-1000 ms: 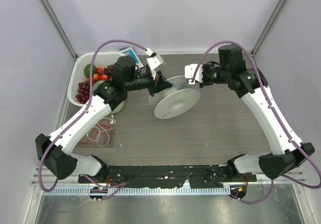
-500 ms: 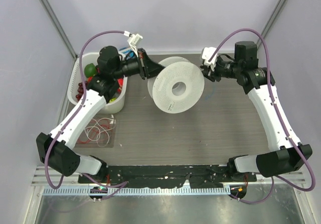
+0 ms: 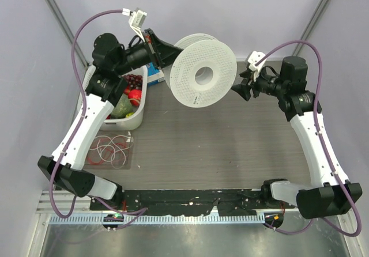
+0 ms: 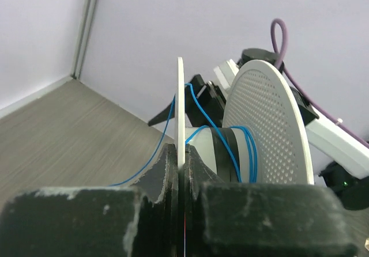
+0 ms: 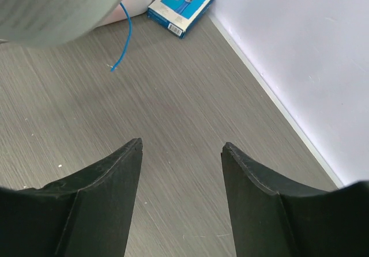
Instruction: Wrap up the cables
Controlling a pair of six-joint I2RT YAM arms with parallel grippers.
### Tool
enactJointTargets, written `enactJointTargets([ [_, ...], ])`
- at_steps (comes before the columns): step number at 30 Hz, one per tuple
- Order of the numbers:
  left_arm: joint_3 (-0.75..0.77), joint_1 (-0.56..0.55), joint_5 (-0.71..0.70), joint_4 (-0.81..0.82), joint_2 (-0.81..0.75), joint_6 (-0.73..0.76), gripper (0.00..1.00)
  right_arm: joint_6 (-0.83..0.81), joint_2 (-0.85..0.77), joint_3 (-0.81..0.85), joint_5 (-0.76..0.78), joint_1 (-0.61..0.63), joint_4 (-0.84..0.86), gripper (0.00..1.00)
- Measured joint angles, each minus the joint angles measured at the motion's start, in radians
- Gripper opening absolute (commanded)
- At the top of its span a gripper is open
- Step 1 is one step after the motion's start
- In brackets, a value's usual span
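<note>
My left fingers [image 4: 166,173] are clamped tight on the thin edge of 1 flange of the white spool [image 3: 202,75]. 1 second ago that spool sat low over the middle of the tabletop [image 3: 219,147], tilted between my 2 arms. Now my left arm is raised and drawn back toward the rear wall, and the spool hangs well above the surface with its perforated face turned toward the overhead camera.

The blue cable [image 4: 230,147] is looped a few turns around the spool's hub, and 1 strand crosses over the flange I am pinching and trails down. In my right wrist view its free end [image 5: 124,32] dangles below the spool rim, just above the wood.

My right fingers [image 5: 124,170] were closed beside the spool 1 second ago. They now stand wide apart with nothing between them, just to the right of the spool and clear of its rim.

The red and white cables [image 3: 112,150] lie in loose loops at the left of the tabletop, where they were before. The white bin [image 3: 86,95] sits behind them, and the blue box [image 5: 181,6] lies by the back wall.
</note>
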Motion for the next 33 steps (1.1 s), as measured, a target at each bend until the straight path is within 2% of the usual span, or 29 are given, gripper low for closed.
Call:
enactJointTargets([
  [6,0.058,0.029,-0.026,-0.026,0.038,-0.004,0.0,0.076,-0.066,-0.085,0.002,-0.034,0.047,0.63],
  [13,0.123,0.036,-0.029,-0.043,0.077,-0.037,0.0,0.209,-0.14,-0.247,0.021,-0.04,0.192,0.7],
  [19,0.148,0.036,-0.024,-0.043,0.081,-0.053,0.0,0.216,-0.219,-0.336,0.034,-0.04,0.272,0.72],
  [23,0.149,0.036,-0.02,-0.043,0.082,-0.063,0.0,0.143,-0.233,-0.336,0.018,-0.04,0.288,0.72],
  [27,0.149,0.036,-0.009,-0.043,0.082,-0.072,0.0,0.003,-0.241,-0.336,-0.007,-0.041,0.27,0.72],
  [33,0.162,0.036,0.015,-0.051,0.088,-0.087,0.0,-0.391,-0.264,-0.303,-0.026,-0.041,0.087,0.7],
])
